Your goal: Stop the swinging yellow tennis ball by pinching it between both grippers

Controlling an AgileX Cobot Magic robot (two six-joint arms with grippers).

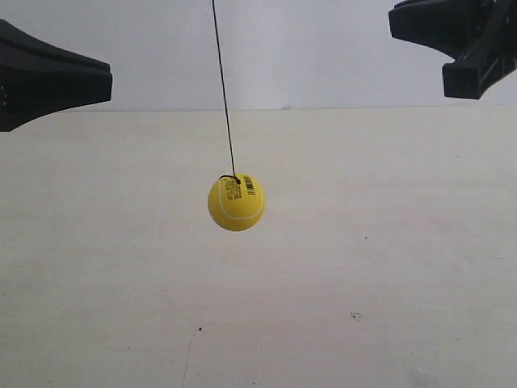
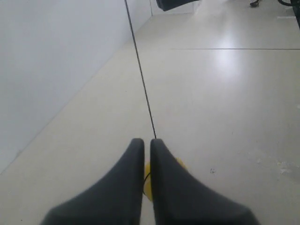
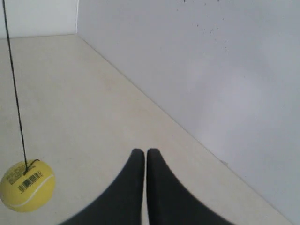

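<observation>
Pale floor [image 1: 388, 283]: one ball [image 1: 236, 202], two claws [image 2: 146, 140] [image 3: 142, 151]

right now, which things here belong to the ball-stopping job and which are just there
Job: yellow tennis ball, its string, left gripper, right gripper.
Just there: pale floor, white wall, dark specks on the floor.

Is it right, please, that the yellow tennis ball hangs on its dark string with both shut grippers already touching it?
No: the exterior view shows the yellow tennis ball hanging on its dark string well apart from both shut grippers, touched by neither.
</observation>
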